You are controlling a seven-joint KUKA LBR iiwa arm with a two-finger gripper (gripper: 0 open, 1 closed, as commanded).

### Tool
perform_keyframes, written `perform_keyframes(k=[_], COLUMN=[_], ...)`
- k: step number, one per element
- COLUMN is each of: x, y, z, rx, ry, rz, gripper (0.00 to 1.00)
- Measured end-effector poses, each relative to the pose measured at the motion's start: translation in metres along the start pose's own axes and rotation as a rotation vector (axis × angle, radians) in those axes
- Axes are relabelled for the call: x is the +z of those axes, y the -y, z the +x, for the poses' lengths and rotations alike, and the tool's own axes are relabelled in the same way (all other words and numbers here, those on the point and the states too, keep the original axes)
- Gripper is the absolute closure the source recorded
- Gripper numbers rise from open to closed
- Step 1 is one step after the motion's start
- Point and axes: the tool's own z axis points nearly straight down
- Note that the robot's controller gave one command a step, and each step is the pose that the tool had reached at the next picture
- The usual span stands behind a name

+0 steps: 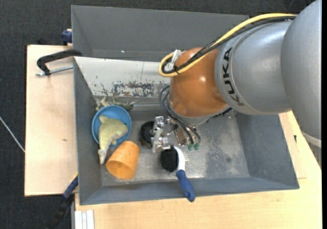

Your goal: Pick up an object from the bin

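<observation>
Camera view, grey metal bin (255, 156), contents and arm.

1. Gripper (161, 140): low over the bin floor, left of centre, beneath the wrist's orange cover (196, 87). The metal parts are crowded together, so whether it is open or closed cannot be told, and nothing can be seen held in it.
2. Small black round piece (147, 132): just left of the gripper, its right side hidden behind it, kind unclear.
3. Brush (180, 169): white head with dark bristles just below the gripper. The blue handle crosses the near rim.
4. Blue bowl (120, 115): left part of the floor, partly covered by a pale yellow-green lump (111, 133) of unclear kind.
5. Orange cup (123, 160): on its side, touching the lump's lower end.
6. Yellow cable (245, 23): runs along the arm to the cover.
</observation>
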Motion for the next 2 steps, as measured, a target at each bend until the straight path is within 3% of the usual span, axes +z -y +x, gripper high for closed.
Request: perform_keyframes(k=[1, 2], x=[-0.004, 0.019], y=[0.004, 0.035], z=[0.004, -0.011], rx=[-0.017, -0.236], ry=[-0.003, -0.003], rz=[0.001, 0.001], gripper=[1.0, 1.0])
